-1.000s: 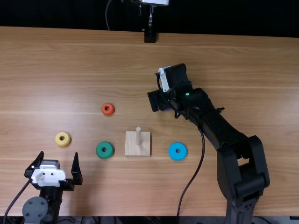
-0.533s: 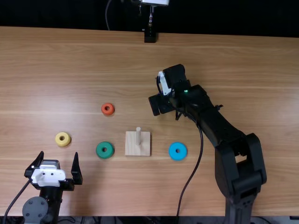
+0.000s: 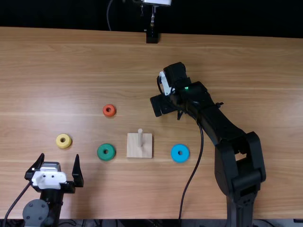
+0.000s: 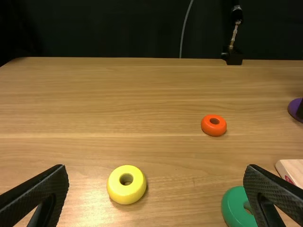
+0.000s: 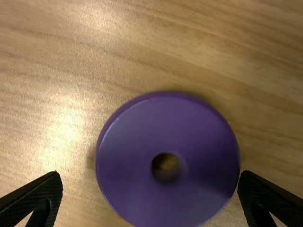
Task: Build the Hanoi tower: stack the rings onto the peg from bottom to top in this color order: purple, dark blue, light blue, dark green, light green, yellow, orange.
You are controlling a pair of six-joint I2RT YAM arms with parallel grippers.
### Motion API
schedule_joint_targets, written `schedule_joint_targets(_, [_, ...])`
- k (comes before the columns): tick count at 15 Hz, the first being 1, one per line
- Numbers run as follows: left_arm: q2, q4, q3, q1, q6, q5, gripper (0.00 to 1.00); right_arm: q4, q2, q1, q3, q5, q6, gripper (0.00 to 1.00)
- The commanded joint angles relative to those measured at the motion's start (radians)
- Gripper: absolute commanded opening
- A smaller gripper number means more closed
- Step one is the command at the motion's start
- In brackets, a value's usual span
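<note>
The right arm's elbow has swung a little left since the earlier frames, while its hand [image 3: 163, 106] remains in nearly the same spot, far and slightly right of the peg [image 3: 140, 138]. It now covers the sliver of purple that peeked out a second ago. In the right wrist view, that hand [image 5: 150, 175] is released — its fingers stand apart, the purple ring [image 5: 132, 156] on the table [image 5: 57, 94] between them. The left hand [image 3: 59, 157] has stayed put, near left — also spread open, gripping nothing.
</note>
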Motion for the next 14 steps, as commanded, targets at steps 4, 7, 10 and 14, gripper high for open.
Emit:
schedule_joint_targets(4, [-0.012,-0.017,-0.049,0.008,0.015,-0.004,1.0,-0.03,0.069,-0.002,0.072,0.007,0.004,1.0])
schedule_joint_targets(7, [-0.012,-0.017,-0.049,0.008,0.015,-0.004,1.0,-0.03,0.081,-0.002,0.106,0.007,0.006,1.0])
schedule_joint_targets(10, [-0.012,-0.017,-0.049,0.008,0.015,-0.004,1.0,-0.046,0.084,-0.002,0.107,0.009,0.004,1.0])
schedule_joint_targets(14, [-0.012,-0.017,-0.049,0.008,0.015,-0.004,1.0,-0.096,0.086,-0.004,0.113,0.009,0.004,1.0])
